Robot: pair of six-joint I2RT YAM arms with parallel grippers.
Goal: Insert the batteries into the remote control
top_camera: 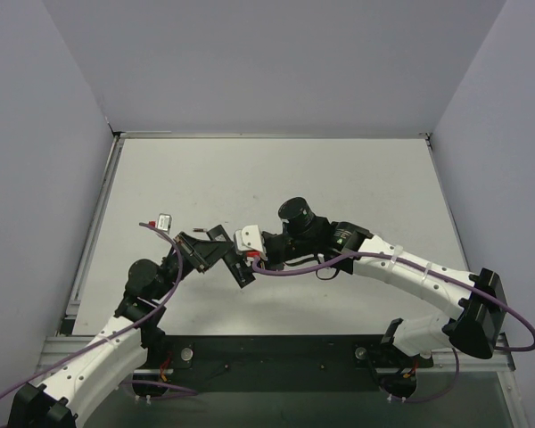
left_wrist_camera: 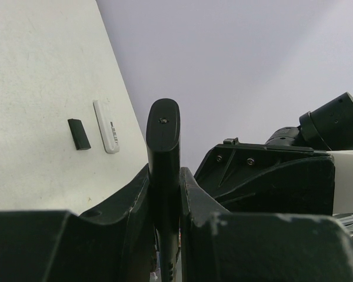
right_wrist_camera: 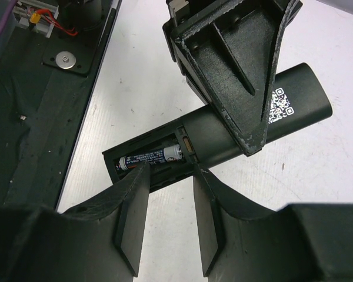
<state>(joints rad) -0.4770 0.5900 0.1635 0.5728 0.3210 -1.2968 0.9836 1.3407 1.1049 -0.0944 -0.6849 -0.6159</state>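
Right claw (right_wrist_camera: 169, 171), fingers apart, hovers over one battery (right_wrist_camera: 152, 157) lying in remote (right_wrist_camera: 303, 91) clamped by left claw (left_wrist_camera: 165, 173); seating step, next likely pressing it flat.

- Remote (right_wrist_camera: 297, 97): we see a slim black bar with rounded ends and a white QR sticker on its back. It is clamped mid-body between the left fingers (left_wrist_camera: 129, 197).
- Its battery bay is open, on the stretch jutting past the left fingers, right at the tips of the right fingers (right_wrist_camera: 132, 211).
- Battery (right_wrist_camera: 150, 157): we see one dark cell with white print. It lies lengthwise in the bay, pale end toward the remote's middle, just beyond the right fingertips.
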